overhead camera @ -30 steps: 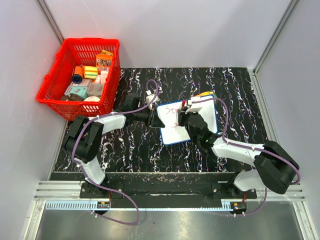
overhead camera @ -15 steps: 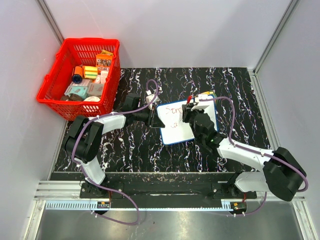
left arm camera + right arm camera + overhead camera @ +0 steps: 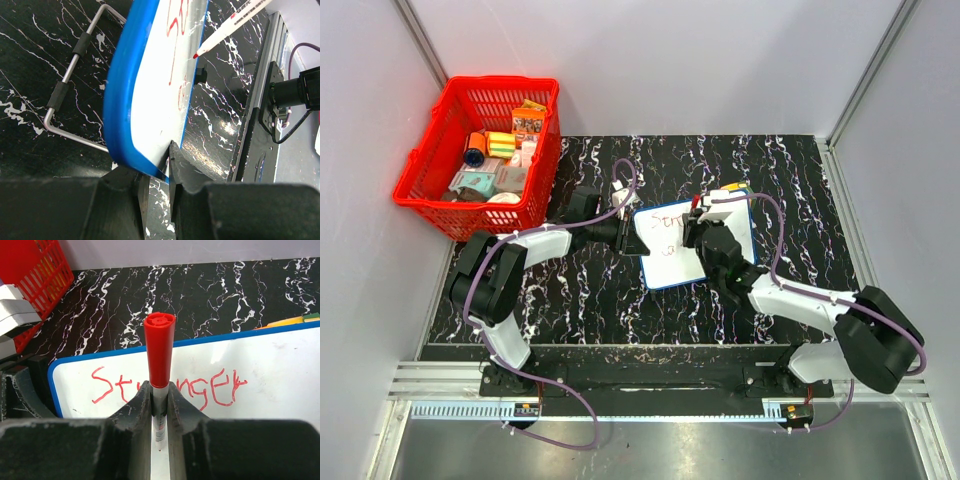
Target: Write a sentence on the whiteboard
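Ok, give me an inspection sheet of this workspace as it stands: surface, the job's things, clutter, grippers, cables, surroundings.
Surface: black table with white veining.
Job's things: whiteboard, blue-framed; the sentence, one red scrawled word on the top line, a few strokes beneath.
Clutter: red basket of small packages, far left; orange and yellow item past the board's far corner.
Grippers: left gripper clamped on the whiteboard's edge; right gripper clamped on a red-capped marker.
Cables: purple cables along both arms, one arcing over the board's right side.
Surroundings: white walls; metal rail at the near edge.
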`<state>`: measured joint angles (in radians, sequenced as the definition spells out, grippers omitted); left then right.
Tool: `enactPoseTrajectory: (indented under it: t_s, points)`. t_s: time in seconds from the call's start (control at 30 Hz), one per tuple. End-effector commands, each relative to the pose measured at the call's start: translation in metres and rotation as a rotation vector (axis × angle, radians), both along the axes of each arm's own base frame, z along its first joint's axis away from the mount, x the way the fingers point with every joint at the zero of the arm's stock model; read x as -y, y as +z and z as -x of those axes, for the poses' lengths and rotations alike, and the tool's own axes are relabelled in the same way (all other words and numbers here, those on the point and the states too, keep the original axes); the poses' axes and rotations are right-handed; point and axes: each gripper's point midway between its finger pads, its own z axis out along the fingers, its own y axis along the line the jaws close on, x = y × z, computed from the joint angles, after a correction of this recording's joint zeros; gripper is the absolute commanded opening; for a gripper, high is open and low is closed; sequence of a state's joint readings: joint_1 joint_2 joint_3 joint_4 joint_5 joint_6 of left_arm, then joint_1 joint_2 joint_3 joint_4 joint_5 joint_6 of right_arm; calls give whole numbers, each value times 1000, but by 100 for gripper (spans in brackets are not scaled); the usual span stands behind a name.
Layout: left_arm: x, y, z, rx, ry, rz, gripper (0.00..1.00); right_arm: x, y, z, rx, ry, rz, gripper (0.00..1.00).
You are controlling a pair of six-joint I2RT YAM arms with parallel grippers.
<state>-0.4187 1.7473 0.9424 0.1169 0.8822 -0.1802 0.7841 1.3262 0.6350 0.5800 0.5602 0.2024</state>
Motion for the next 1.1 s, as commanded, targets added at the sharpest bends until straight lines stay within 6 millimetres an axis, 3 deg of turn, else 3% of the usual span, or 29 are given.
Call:
enactPoseTrajectory:
  t_s: [0.0, 0.57, 0.73, 0.83, 1.07]
  points:
    - [-13, -33, -5, 63, 33, -147, 0, 1, 24, -11, 54, -45, -61, 0]
    - [-13, -32, -5, 64, 33, -146, 0, 8, 26, -5, 103, -46, -83, 0]
    - [-12, -32, -4, 61, 26, -141, 1, 15, 45, 5, 139, -22, -90, 0]
    - [-14, -32, -6, 71, 32, -153, 10, 22, 55, 10, 154, -29, -88, 0]
    - [-19, -32, -8, 95, 49, -177, 47, 27, 59, 15, 157, -33, -84, 0]
